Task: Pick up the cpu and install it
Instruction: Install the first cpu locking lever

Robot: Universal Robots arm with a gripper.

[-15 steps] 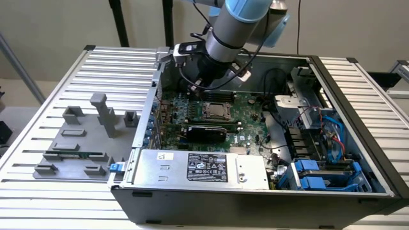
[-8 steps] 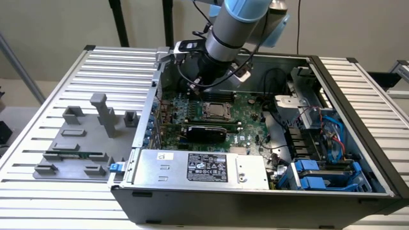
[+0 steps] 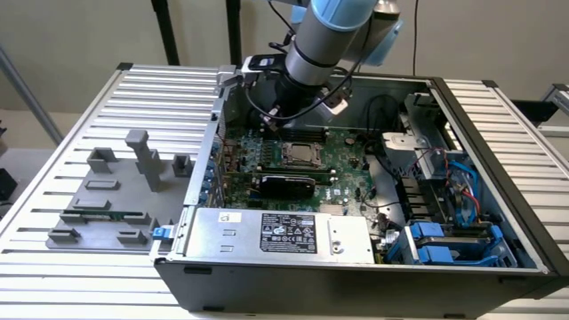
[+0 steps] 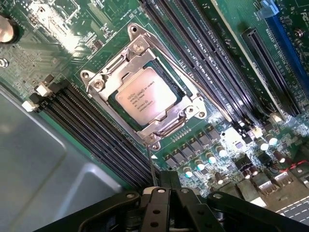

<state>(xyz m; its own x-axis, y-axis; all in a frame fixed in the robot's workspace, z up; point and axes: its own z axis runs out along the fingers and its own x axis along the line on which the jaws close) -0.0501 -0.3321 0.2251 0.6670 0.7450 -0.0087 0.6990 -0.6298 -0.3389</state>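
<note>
The cpu (image 4: 143, 95), a small square chip with a silvery top, lies flat in the socket under the metal retention frame (image 4: 136, 42). In the exterior view the cpu (image 3: 302, 152) sits in the middle of the green motherboard (image 3: 345, 175) inside the open computer case. My gripper (image 3: 296, 113) hangs just above and behind the socket. In the wrist view the gripper (image 4: 166, 186) is shut, with nothing between its black fingers, a short way off the socket's corner.
Memory slots (image 4: 91, 121) flank the socket on both sides. A black card (image 3: 284, 184) lies in front of the socket, a power supply (image 3: 284, 233) at the case front, blue drive bays (image 3: 449, 243) on the exterior view's right. A grey fixture (image 3: 106, 200) holding a green memory stick (image 3: 102, 216) stands outside the case.
</note>
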